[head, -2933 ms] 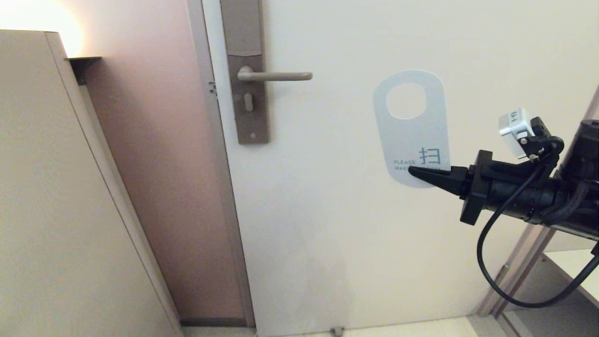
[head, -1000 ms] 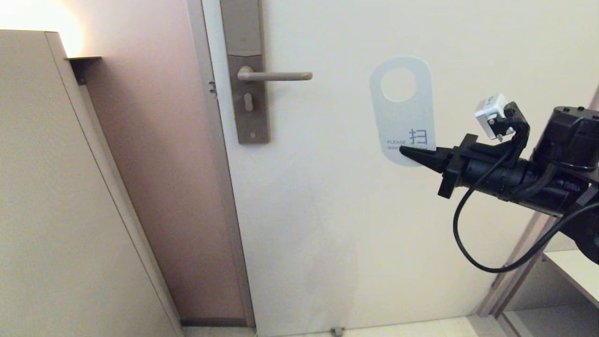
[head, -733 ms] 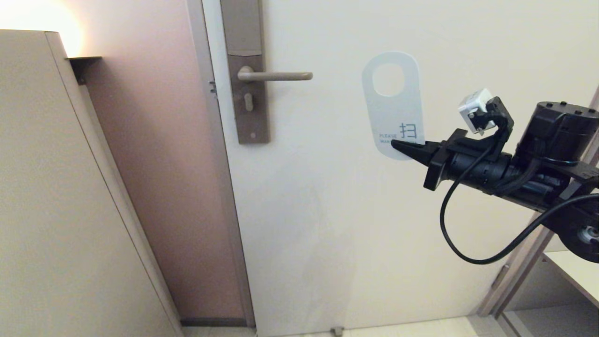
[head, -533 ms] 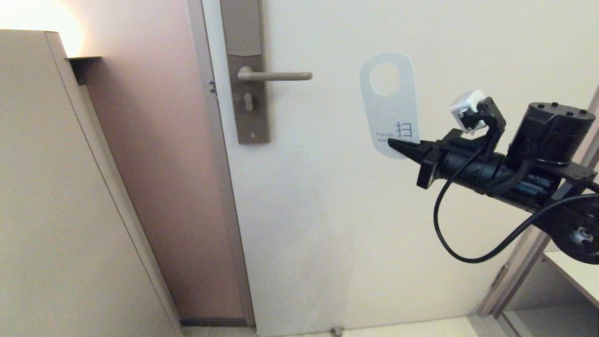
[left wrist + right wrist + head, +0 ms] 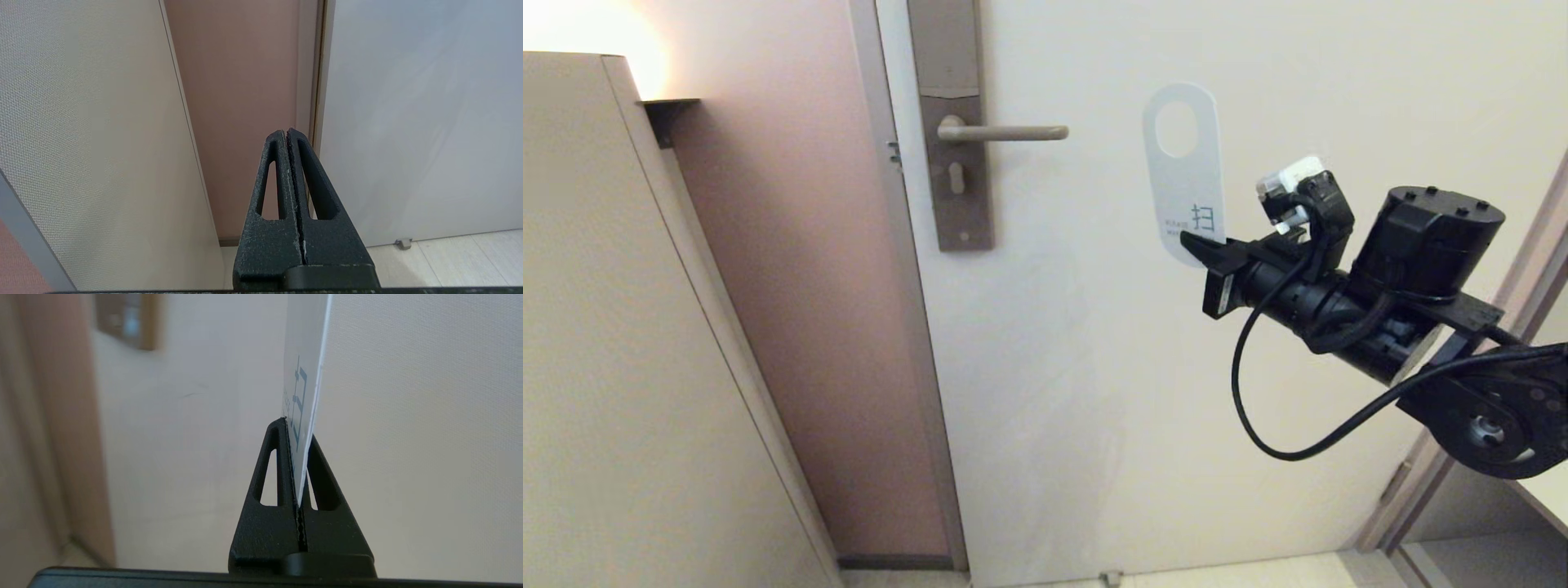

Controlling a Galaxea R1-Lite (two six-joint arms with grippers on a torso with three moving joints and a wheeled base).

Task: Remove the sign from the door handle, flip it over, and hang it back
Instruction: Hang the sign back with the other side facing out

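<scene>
The sign is a flat white door hanger with blue text and an oval hole at its top. It stands upright in the air before the door, right of the door handle, turned partly edge-on. My right gripper is shut on its lower end; the right wrist view shows the sign edge-on between the fingers. The handle is a bare beige lever on a grey-brown backplate. My left gripper is shut and empty, low near the door frame, out of the head view.
The cream door fills the middle and right. A pink wall strip and a beige partition stand at the left. A door frame edge lies behind my right arm. A small door stop sits at the floor.
My right gripper has carried the sign up and left toward the handle, and turned it so its face looks narrower. The handle has not moved; the left arm has moved a little.
</scene>
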